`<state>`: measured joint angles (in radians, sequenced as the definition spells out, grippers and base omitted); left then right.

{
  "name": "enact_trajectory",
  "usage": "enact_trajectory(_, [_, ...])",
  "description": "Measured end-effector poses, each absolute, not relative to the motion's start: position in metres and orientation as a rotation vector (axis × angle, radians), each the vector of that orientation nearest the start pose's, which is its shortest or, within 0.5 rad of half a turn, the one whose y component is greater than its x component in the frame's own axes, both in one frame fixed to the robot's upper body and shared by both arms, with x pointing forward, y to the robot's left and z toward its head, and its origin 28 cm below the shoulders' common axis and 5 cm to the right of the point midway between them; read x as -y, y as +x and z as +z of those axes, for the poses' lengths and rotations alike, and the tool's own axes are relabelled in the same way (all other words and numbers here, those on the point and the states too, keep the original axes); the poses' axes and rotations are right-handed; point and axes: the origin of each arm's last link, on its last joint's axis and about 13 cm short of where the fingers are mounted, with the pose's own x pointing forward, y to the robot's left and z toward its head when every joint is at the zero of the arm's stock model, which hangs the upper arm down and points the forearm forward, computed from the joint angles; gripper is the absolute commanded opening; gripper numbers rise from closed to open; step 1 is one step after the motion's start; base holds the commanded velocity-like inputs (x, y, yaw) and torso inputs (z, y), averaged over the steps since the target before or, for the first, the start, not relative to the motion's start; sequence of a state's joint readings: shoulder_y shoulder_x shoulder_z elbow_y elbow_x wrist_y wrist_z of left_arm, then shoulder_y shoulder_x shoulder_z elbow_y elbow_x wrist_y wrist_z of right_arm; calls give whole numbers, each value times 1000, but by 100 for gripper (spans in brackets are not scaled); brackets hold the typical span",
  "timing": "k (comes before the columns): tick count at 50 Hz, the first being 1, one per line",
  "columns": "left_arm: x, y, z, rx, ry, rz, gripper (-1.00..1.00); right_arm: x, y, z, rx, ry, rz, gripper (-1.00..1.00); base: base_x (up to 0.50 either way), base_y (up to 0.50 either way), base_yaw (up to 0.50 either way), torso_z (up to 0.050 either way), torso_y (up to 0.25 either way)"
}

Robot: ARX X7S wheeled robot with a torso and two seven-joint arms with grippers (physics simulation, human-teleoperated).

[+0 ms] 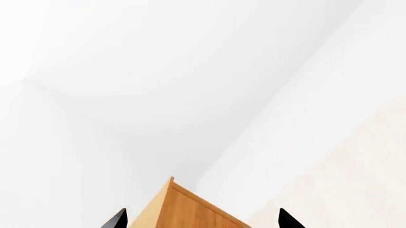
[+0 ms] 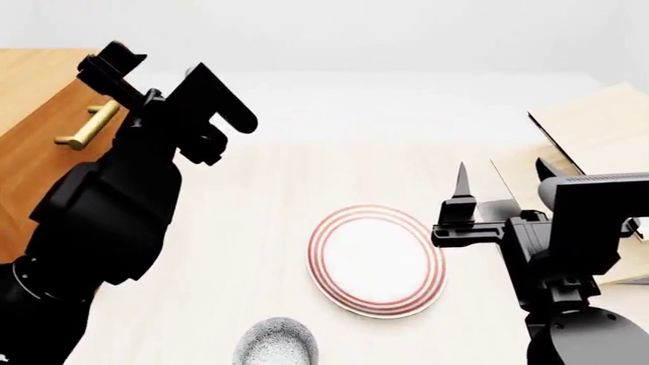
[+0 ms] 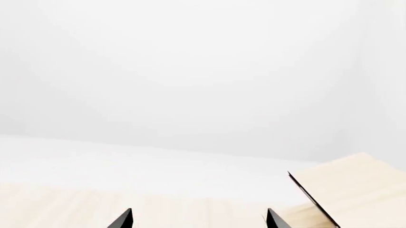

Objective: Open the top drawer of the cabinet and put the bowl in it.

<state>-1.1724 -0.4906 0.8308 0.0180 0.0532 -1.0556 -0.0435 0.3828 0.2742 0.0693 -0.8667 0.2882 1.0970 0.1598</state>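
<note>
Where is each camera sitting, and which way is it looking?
Head view: on the robot's head, looking forward and down at the table, plate, bowl and cabinet; both arms show, with left gripper and right gripper.
Left wrist view: near the left gripper, facing the cabinet's corner and white wall; only fingertips show.
Right wrist view: near the right gripper, facing along the table toward the rack; only fingertips show.
Shared: head and left wrist both see the cabinet.

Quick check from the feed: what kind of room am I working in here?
Likely a bare simulated kitchen or dining corner: a pale wood table holding a red-ringed plate and speckled bowl, a wooden cabinet beside it, blank white walls.
</note>
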Motion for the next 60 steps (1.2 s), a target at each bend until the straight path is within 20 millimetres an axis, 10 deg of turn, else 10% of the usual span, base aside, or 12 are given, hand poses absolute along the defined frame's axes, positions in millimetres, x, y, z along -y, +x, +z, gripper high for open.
enact_trajectory(60, [-282, 378, 216, -202, 1101, 251, 100, 133, 217, 179, 118, -103, -42, 100, 0, 0, 0, 0, 0])
